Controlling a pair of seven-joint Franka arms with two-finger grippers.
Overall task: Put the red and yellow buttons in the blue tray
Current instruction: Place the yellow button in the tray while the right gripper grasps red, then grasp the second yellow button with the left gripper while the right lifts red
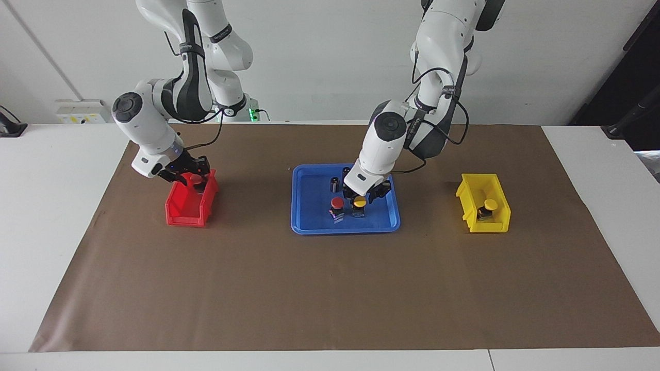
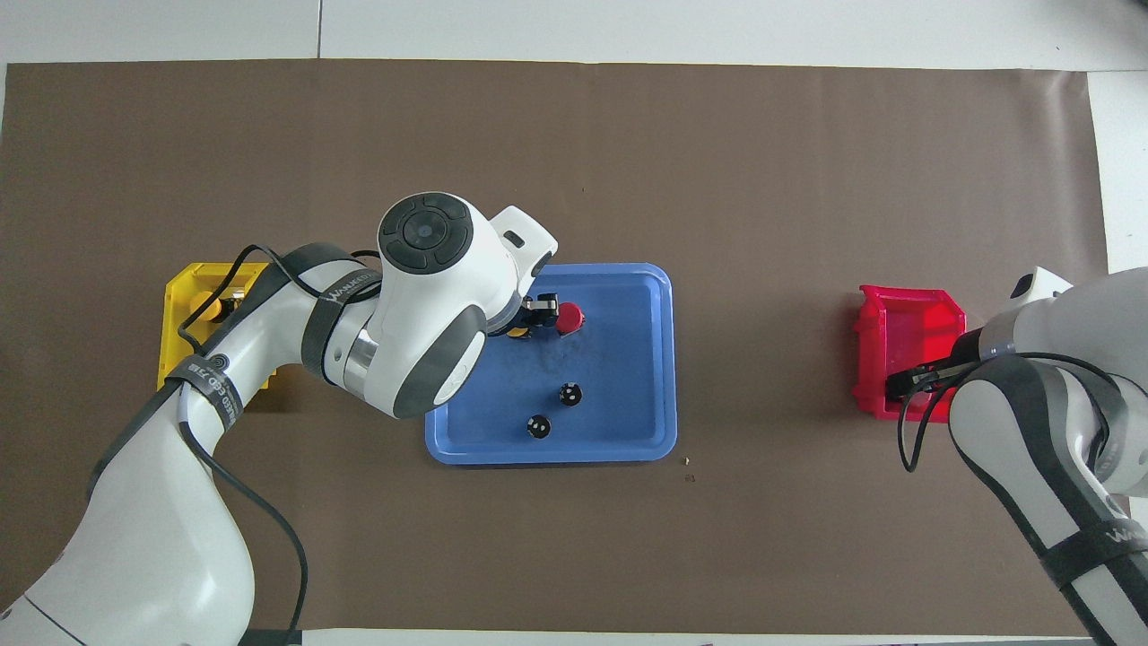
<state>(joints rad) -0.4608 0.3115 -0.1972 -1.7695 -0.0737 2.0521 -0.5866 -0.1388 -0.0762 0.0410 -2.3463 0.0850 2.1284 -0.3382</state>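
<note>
over a red button (image 1: 196, 178) in the red bin (image 1: 188, 205), the right gripper (image 1: 190, 174) has its jaws part open. the left gripper (image 1: 367, 194), jaws open, is just above a yellow button (image 1: 359, 203) in the blue tray (image 1: 311, 213), beside another red button (image 1: 337, 204). one more yellow button (image 1: 488, 207) sits in the yellow bin (image 1: 472, 212). these look small, hard and light, with smooth caps, so pinch the black base.

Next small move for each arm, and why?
Probably lift the left gripper clear: the yellow button stands in the blue tray beside a red button. The right gripper, over a red button in the red bin, should close on it to carry it to the tray.
</note>
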